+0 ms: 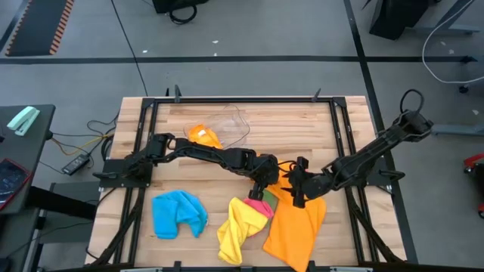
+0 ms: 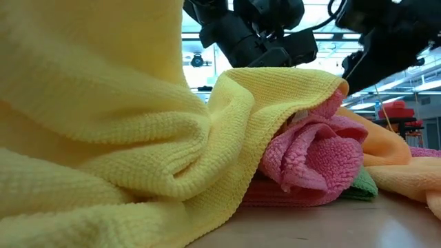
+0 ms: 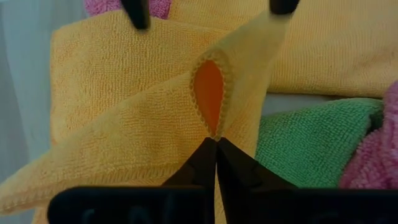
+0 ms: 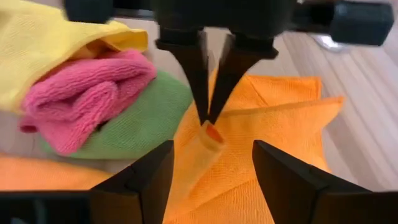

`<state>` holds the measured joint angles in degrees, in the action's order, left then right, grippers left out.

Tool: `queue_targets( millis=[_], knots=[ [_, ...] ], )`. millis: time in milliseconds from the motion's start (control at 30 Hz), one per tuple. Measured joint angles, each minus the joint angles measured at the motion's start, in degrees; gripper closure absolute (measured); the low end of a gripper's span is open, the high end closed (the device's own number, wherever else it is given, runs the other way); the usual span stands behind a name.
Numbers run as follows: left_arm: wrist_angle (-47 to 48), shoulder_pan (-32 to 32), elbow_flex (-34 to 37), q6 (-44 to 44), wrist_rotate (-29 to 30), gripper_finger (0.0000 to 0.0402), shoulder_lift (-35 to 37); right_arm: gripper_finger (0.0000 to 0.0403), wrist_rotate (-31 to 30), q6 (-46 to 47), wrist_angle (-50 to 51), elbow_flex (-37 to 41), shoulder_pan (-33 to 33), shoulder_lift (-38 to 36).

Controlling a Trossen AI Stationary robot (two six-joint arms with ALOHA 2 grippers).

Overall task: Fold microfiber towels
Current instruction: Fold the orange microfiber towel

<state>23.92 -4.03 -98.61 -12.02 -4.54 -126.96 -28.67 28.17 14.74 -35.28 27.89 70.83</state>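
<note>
The left claw (image 4: pixel 208 118) is pinching a raised fold of the soft orange microfiber towel (image 1: pixel 296 225), lying on the wooden surface (image 1: pixel 348 136) beside the pink, green and yellow cloths. The right claw (image 4: pixel 211 171) is hovering spread; it should be gripping a free edge before pulling flat.

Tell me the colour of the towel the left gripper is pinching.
Orange towel, pinched by the left gripper; right wrist view shows it best.

place: lab | evidence: framed wooden bench (image 1: pixel 227 121), taped concrete floor (image 1: pixel 249 38)
</note>
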Motion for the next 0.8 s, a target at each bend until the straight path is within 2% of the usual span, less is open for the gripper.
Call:
queue_targets(
  millis=[267, 400, 500, 633, 800],
  knots=[
    [-0.4, 0.0, 0.0, 0.7, 0.0, 0.0387, 0.1, 0.0171, 1.7, -0.1, -7.1, 2.8, -0.3, 3.5],
    [-0.8, 0.0, 0.0, 0.9, 0.0, 0.0384, 0.1, 0.0184, 1.8, -1.0, -9.2, 2.8, -1.3, 6.1],
    [-0.9, 0.0, 0.0, 0.9, 0.0, 0.0392, 0.1, 0.0217, 1.4, -2.0, -10.8, 2.8, -2.2, 7.6],
    [-0.5, 0.0, 0.0, 0.9, 0.0, 0.0393, 0.1, 0.0281, 1.3, -3.3, -11.1, 2.8, -2.4, 7.4],
    [-0.2, -0.1, 0.0, 0.4, 0.1, 0.0355, 0.1, 0.0368, 1.5, -4.8, -9.5, 2.8, -2.1, 5.0]
  ],
)
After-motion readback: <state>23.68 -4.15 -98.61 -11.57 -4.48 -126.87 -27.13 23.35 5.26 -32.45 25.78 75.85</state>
